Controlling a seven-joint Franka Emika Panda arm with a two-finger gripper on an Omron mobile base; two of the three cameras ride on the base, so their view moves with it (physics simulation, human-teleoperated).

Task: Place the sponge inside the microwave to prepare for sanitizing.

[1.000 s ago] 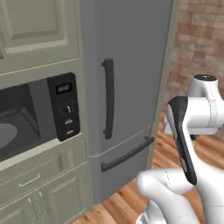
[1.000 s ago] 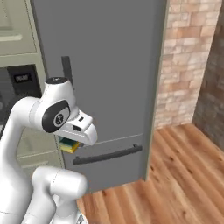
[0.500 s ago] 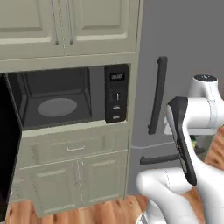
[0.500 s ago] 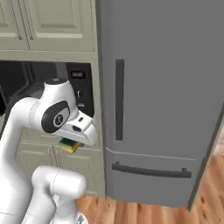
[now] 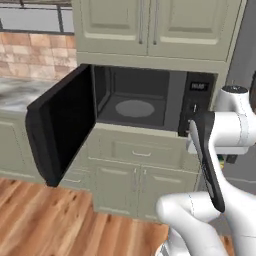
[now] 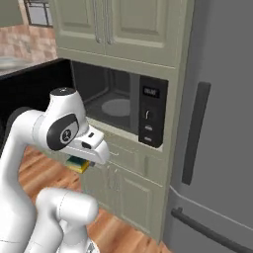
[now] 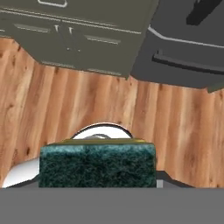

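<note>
The robot's tool (image 6: 81,160) is clamping the sponge (image 7: 97,165), carrying it low over the wooden floor (image 7: 87,105), below and short of the microwave (image 5: 150,102). The door (image 5: 62,127) is hanging open, so pickup looks done; placing the sponge on the turntable (image 5: 134,108) is remaining.

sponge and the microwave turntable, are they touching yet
Apart. The right base view shows the sponge tucked under the gripper, low in front of the cabinet, while the turntable sits bare inside the open microwave above it.
</note>
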